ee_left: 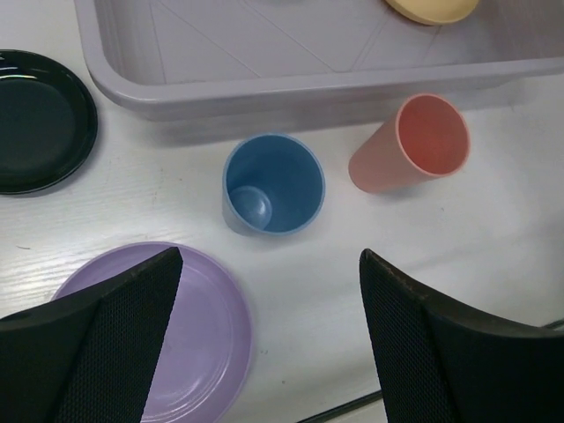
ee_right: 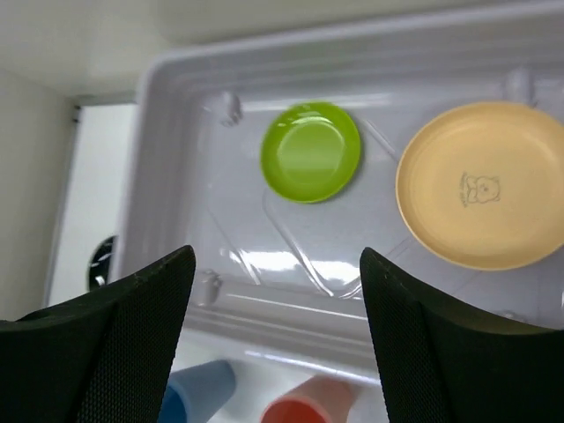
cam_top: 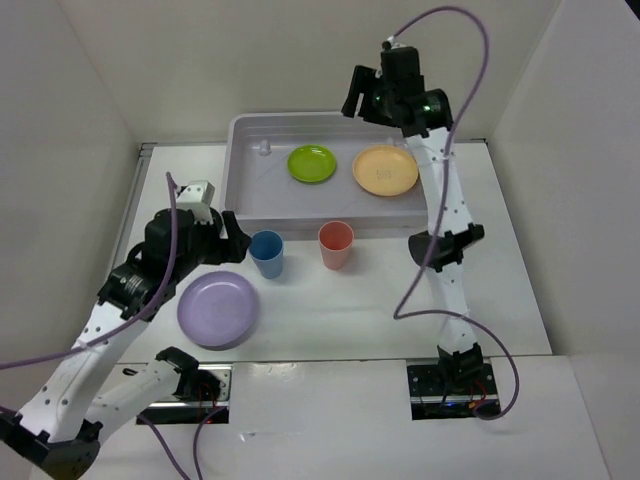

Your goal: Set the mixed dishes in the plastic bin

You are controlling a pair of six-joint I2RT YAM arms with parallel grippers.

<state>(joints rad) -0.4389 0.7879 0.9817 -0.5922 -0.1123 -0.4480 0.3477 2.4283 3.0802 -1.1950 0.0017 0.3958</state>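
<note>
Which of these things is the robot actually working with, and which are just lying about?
Job: pale grey translucent plastic bin; inside it, small lime-green plate, large yellow-orange plate; outside, blue plastic cup, coral-red plastic cup, large lavender plate, small black plate.
Just there: purple cables; white table.

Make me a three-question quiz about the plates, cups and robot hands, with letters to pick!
1. Where is the lime-green plate? A. in the plastic bin B. on the floor C. in a gripper
2. How many cups stand outside the bin? A. one B. two C. four
3. The left gripper is: A. squeezing a cup B. holding a plate C. open and empty

1 A: it lies in the bin beside the yellow-orange plate.
2 B: the blue cup and coral-red cup stand on the table.
3 C: its fingers are apart, nothing between them.
</note>
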